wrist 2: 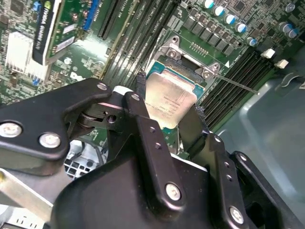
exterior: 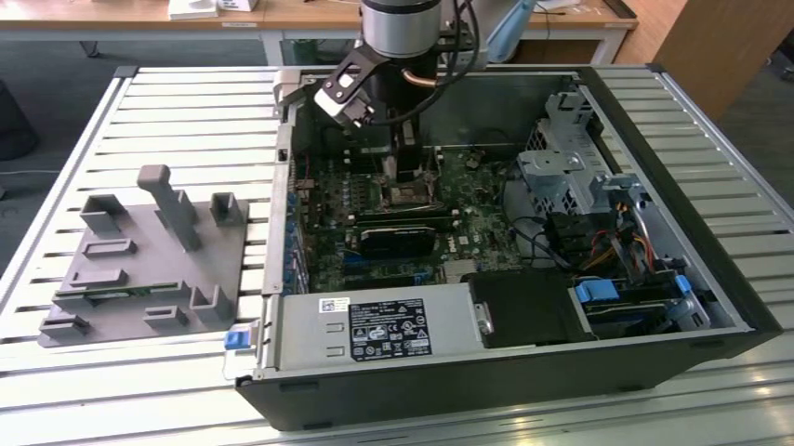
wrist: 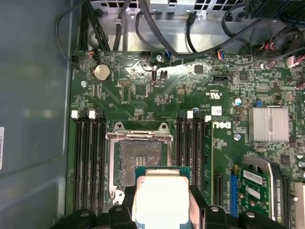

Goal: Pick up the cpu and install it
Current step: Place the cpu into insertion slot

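On the slatted counter (exterior: 186,102) lies an open computer case (exterior: 726,297). Over its green motherboard (wrist: 157,90), the tool (wrist 2: 169,105) is clamped on two edges of the cpu (wrist 2: 167,93), holding it over the open socket (wrist: 139,157).

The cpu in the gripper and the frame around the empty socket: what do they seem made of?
The small square silvery-grey cpu: its top looks like matte metal with a dull sheen; its green rim looks like circuit board. The bright silvery socket frame: probably bare steel, as it reflects light.
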Robot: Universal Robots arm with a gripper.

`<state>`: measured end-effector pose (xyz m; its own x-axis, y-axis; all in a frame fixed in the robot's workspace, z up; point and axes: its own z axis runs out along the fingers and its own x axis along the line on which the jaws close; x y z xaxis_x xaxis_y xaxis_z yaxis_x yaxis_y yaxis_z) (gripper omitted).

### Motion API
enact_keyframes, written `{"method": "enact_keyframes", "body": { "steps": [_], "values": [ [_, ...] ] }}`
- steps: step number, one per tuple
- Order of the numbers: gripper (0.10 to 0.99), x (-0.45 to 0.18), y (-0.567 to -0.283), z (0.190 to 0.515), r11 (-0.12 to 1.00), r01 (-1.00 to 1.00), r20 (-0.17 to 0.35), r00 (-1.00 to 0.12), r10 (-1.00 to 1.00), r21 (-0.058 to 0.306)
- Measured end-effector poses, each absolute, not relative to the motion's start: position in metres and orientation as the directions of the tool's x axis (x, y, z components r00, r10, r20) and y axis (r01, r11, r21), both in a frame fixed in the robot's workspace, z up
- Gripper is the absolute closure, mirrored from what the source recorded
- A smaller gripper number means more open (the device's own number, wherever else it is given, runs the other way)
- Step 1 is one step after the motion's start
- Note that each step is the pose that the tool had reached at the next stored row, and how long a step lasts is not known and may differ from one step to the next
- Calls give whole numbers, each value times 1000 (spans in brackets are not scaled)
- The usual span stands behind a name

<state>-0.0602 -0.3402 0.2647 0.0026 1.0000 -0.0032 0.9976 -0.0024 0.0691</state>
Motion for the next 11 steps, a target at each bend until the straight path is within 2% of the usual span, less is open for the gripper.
{"method": "enact_keyframes", "body": {
  "steps": [11],
  "values": [
    [561,-60,-329,245,-5,998,-3,5,1000,69]
  ]
}}
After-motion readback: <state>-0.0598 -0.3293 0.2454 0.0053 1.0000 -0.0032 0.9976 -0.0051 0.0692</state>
